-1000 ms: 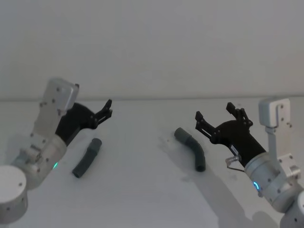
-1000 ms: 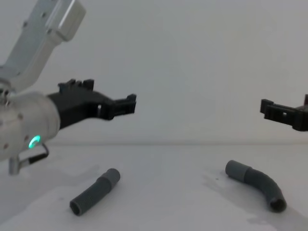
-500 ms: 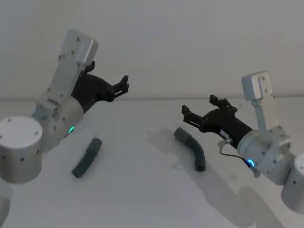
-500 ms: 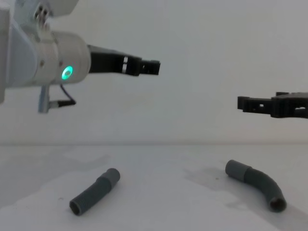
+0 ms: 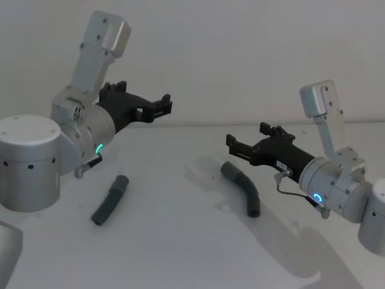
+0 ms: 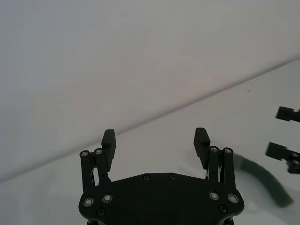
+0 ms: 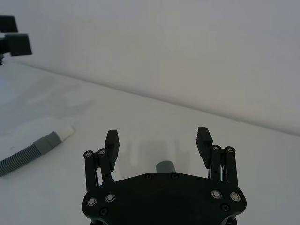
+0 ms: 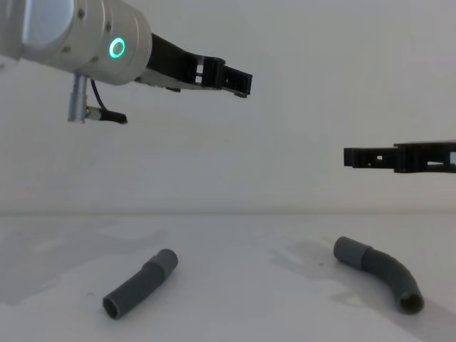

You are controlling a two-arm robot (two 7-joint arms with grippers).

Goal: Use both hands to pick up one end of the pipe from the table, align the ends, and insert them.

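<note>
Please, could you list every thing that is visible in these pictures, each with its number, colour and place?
short pipe piece: one, dark grey, lying on the left part of the table.
curved pipe piece: one, dark grey, lying on the right part, apart from the short one.
table: one, white, beneath both pieces.
left gripper: one, black, open, empty, high above the left side.
right gripper: one, black, open, empty, in the air near the curved piece.
</note>
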